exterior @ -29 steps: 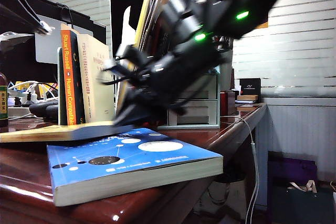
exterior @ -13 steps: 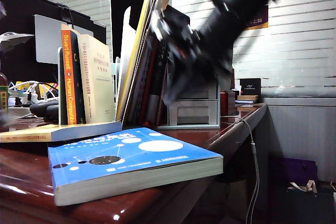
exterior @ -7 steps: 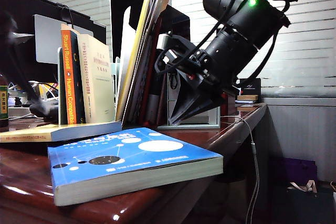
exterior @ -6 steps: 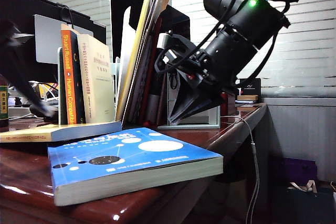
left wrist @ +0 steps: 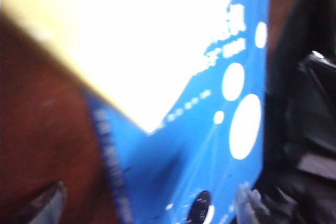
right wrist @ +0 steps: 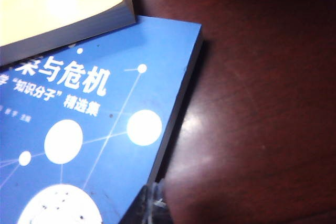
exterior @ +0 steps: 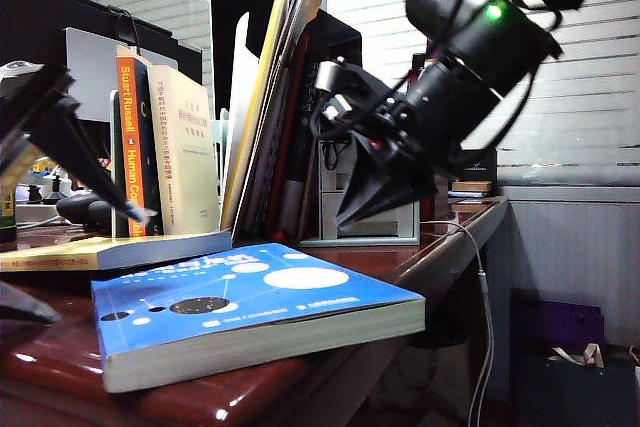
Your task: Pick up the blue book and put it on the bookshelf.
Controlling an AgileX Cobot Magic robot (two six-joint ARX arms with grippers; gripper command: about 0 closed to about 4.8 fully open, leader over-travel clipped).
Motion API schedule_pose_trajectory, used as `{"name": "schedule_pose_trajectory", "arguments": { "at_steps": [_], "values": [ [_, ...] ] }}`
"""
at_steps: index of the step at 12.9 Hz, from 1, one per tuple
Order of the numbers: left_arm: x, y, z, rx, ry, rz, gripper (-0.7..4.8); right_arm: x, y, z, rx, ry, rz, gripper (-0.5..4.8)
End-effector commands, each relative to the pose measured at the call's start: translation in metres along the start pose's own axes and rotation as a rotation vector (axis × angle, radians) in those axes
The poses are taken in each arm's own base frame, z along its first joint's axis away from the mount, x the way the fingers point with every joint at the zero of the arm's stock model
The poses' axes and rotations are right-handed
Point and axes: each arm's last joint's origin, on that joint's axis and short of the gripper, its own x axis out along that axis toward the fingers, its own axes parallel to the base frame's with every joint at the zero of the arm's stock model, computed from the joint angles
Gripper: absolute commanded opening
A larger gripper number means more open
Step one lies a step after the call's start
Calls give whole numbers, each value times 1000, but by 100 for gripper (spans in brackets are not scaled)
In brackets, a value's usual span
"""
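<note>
Pale-yellow paperback (exterior: 110,250) overlaps the blue book's (exterior: 250,297) far corner; its near edges stand clear.

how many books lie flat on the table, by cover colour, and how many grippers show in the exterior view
blue book: 1
pale-yellow book: 1, its corner resting on the blue one
grippers: 2, the left gripper at the left edge with jaws wide apart, the right gripper pointing down above the blue book's far end
total: 4

Left gripper (exterior: 60,162) came down at left edge of exterior view, now above left end of blue book (exterior: 250,302), jaws spread wide. Right gripper (exterior: 375,192) swung right, low over the book, then lifted slightly, poised above book's far corner.
</note>
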Motion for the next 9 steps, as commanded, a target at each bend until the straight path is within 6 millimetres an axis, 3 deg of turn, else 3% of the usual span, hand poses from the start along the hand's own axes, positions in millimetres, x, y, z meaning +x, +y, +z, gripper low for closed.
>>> {"name": "schedule_pose_trajectory", "arguments": {
  "at_steps": [1,9],
  "values": [
    [6,5,0,-18,24,13,435,1,-10,-3,29,5,18,-1],
    [7,5,1,-17,32,0,430,24,-17,-18,60,77,42,-1]
  ]
}}
